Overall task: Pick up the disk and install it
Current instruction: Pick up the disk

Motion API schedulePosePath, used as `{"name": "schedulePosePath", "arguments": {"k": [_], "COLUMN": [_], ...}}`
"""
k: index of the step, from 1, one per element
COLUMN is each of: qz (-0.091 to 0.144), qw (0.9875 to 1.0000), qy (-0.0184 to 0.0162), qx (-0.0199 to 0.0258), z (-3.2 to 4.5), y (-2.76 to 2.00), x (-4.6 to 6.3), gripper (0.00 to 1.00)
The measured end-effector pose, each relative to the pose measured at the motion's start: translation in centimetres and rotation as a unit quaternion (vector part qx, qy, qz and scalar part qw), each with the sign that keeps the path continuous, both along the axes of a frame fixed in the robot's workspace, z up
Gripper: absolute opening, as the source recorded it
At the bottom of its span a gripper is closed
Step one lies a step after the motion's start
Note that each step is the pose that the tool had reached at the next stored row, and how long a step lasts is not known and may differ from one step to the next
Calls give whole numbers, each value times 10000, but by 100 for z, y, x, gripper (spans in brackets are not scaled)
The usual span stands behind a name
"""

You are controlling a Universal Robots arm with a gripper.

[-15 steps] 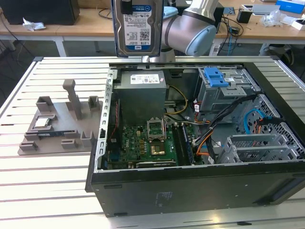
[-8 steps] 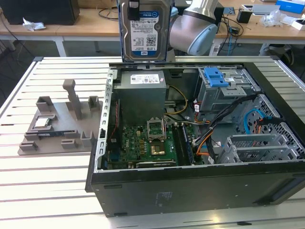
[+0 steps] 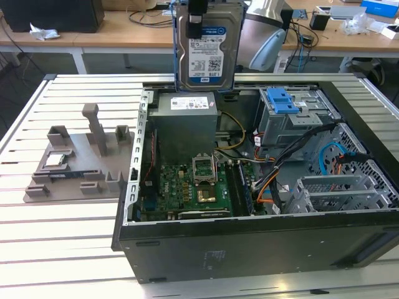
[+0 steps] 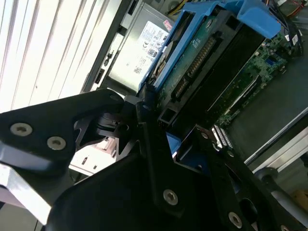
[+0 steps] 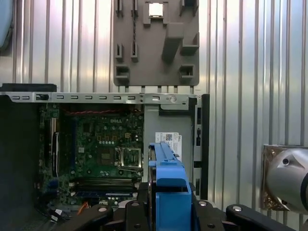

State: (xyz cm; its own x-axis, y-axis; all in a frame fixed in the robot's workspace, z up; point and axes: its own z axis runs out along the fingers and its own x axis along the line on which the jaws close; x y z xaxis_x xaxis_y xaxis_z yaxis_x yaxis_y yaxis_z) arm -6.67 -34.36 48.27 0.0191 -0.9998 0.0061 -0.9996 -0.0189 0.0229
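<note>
The disk [image 3: 209,56] is held upright in mid-air, gripped at its top edge by the closed gripper [image 3: 197,17], over the open computer case [image 3: 249,249] that is laid on the slatted bench [image 3: 62,237]. In the exterior view its blue-and-white label is turned to the camera. The grey power supply [image 3: 186,124] is seen right below it, and the drive cage [image 3: 287,115] with its blue handle is set apart toward the exterior view's right. In the second wrist view the blue-edged circuit-board side and connector edge are exposed instead. In the first wrist view the disk is caught edge-on, with the motherboard [image 5: 106,154] beside it and a grey fixture plate [image 5: 154,48] on the bench beyond the case.
</note>
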Motion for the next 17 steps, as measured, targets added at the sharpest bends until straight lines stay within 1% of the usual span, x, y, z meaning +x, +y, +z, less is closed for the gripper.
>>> {"name": "schedulePosePath", "arguments": {"k": [4, 7, 10, 13, 14, 15, 17], "qz": [0, 0, -1, -1, -1, 0, -1], "qw": [10000, 10000, 10000, 10000, 10000, 10000, 10000], "qy": [0, 1, 0, 0, 0, 0, 0], "qx": [0, -1, 0, 0, -1, 0, 0], "z": [-40, -64, -93, -102, -107, -111, -115], "y": [-37, -78, -143, -179, -207, -244, -297], "x": [109, 194, 326, 399, 433, 467, 495], "gripper": [37, 37, 37, 37, 37, 37, 37]}}
